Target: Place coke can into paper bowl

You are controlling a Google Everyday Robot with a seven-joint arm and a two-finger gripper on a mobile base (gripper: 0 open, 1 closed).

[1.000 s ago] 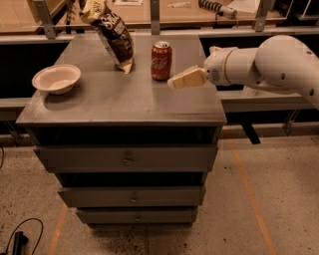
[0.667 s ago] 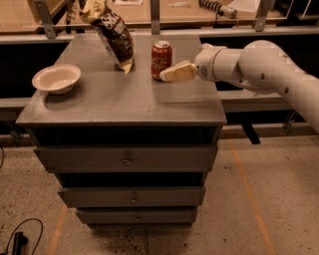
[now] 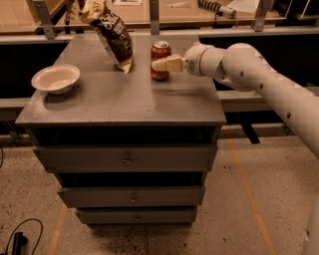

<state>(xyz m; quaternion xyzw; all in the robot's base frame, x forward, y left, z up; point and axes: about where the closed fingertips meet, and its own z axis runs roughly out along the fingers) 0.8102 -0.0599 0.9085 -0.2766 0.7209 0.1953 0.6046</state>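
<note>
Nearest: speckled floor [image 3: 164, 239] with an orange tape line [image 3: 247, 191] running along the right. A black cable [image 3: 17, 238] lies at the bottom-left corner.

Grey drawer cabinet [image 3: 124, 159] has three drawer fronts stacked, at least the upper two partly open, each with a small centre knob. Its flat top [image 3: 124, 99] carries everything below.

paper bowl [image 3: 56, 78]: upright on the left side of the top, near the left edge, off-white, nothing inside. Well apart from the can, with bare top between them.

Robot arm [image 3: 259, 79]: white, comes in from the right and crosses above the top's right edge, wrist roughly level.

gripper [image 3: 160, 63]: cream-coloured, at can height, overlapping the middle of the coke can as seen from the camera. Apart, together or clamped: cannot tell from this view. Contact with the can also cannot be confirmed.

coke can [image 3: 160, 51]: red, silver top, upright on the cabinet top, right of centre toward the back. Its base appears to sit on the surface. Not in the bowl.

Chip bag [image 3: 112, 32]: dark, crinkled, tilted with its top leaning left. It sits just left of the can with a small gap between them, and it is taller than the can.

Farthest: a metal rail [image 3: 239, 32] runs across behind the cabinet, with a wooden bench surface [image 3: 134, 11] beyond it.
</note>
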